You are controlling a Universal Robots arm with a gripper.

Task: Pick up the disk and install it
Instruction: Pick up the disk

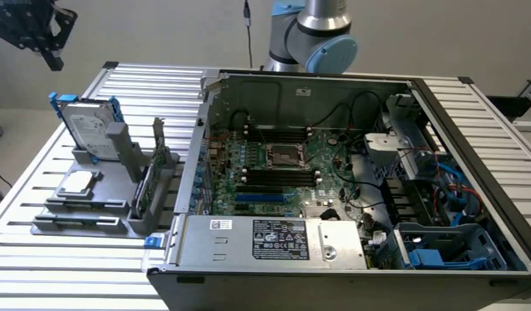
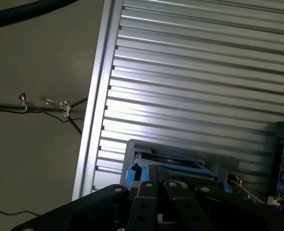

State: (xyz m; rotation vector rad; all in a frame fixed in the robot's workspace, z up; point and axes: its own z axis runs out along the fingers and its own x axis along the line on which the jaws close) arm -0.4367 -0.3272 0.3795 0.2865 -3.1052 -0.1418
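The end effector (image 1: 40,39) hangs high at the exterior view's left; it is shut, with nothing in it. Below it, the disk (image 1: 88,129) stands in a grey stand (image 1: 120,152) on the tabletop (image 1: 40,259), not picked up yet. Putting it into the open computer (image 1: 334,168) on the right is left to do.

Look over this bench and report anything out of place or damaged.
Nothing stands out. The disk leans in its grey rack beside the open computer case, whose insides look orderly. The gripper hangs above the rack, clear of the disk.
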